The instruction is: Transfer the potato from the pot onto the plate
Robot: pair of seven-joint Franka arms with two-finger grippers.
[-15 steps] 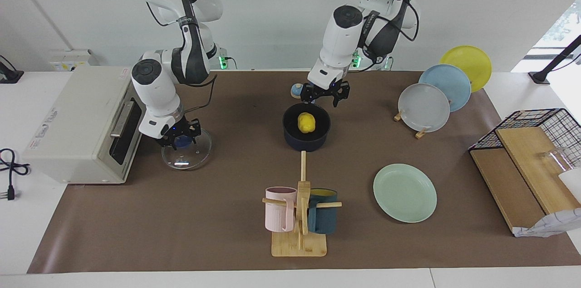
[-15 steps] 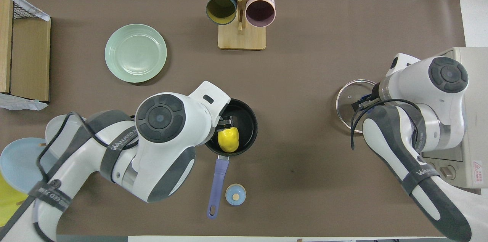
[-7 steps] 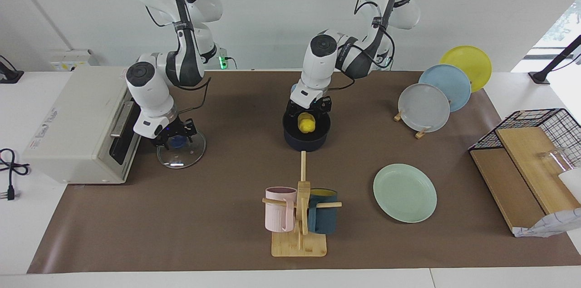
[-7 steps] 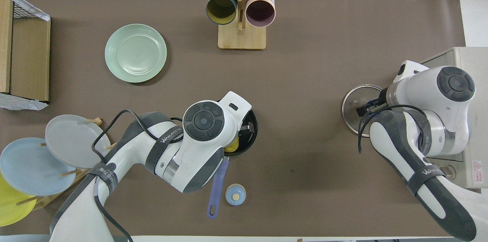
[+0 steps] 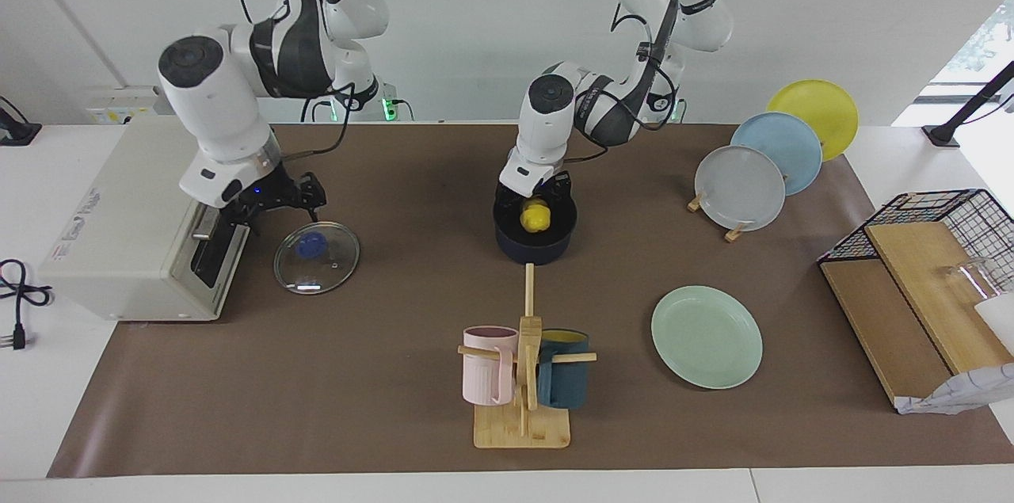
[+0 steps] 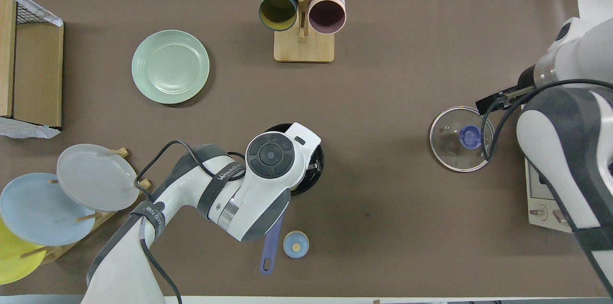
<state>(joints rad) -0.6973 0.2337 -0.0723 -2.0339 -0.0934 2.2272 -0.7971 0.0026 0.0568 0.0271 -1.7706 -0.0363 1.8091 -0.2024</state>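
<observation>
Clear glass pot lid with blue knob [image 5: 316, 257]: flat on the brown table mat [image 5: 380, 376], in front of the beige toaster oven [image 5: 135, 218].
Wooden mug tree [image 5: 523, 384]: at the lid's 4 o'clock in the facing view; pink ribbed mug [image 5: 487, 366] and dark teal mug [image 5: 564, 380] hang on it.
Small round light-blue cap [image 6: 296, 244]: on the mat.
Wooden plate rack [image 5: 733, 232]: holds grey-white plate [image 5: 739, 188], light blue plate [image 5: 780, 151], yellow plate [image 5: 816, 113], upright.
Black wire basket with wooden boards [image 5: 927, 281]: at the table's end.
</observation>
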